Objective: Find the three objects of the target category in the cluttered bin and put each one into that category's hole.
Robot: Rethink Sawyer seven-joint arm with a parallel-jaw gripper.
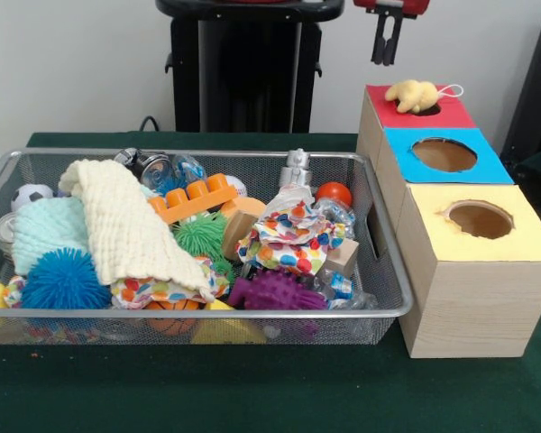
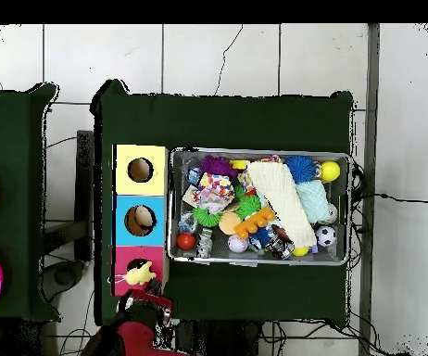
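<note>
The wire-mesh bin [image 1: 207, 152] lies on the green table, full of mixed toys; it also shows in the overhead view [image 2: 255, 152]. A pale yellow-tan soft animal toy [image 1: 413, 95] lies on the red-topped box [image 1: 383, 113], over the edge of its round hole [image 1: 430, 109]. It also shows in the overhead view [image 2: 140, 274]. My gripper [image 1: 387, 56] hangs above and just behind the red box, closed and empty; it also shows in the overhead view [image 2: 149, 298]. An orange basketball shows in the bin.
A blue-topped box [image 1: 444, 155] and a yellow-topped box [image 1: 480, 219] stand in a row with the red one, right of the bin. The bin holds a cream knitted cloth [image 1: 122, 225], a pale blue cloth [image 1: 47, 230], spiky balls [image 1: 63, 280] and an orange brick [image 1: 194, 198].
</note>
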